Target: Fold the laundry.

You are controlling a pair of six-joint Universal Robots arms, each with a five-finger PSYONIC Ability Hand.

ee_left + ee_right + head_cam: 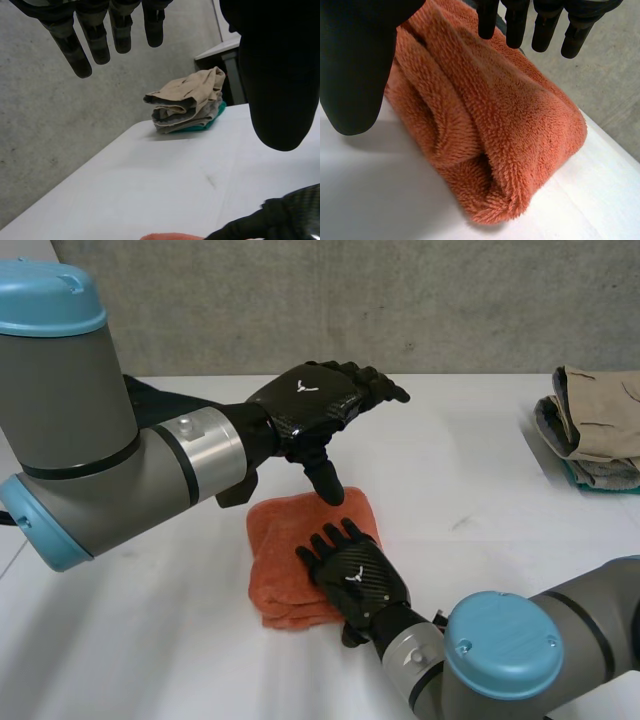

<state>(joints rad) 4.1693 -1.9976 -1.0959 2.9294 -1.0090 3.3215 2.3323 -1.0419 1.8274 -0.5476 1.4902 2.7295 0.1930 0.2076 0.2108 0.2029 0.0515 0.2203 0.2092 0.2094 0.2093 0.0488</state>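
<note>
Orange folded towel (285, 560) lies on the white worktop (150, 630). The right hand (355, 575) hovers just over it, fingers straight. The left hand (310, 400) hangs over its far edge, fingers spread apart

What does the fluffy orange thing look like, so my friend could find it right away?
Start at the white table and look near its middle. There lies the folded towel, with the right hand hovering just over it. It is fluffy and orange, unlike the beige and grey clothes pile at the table's right edge.
</note>
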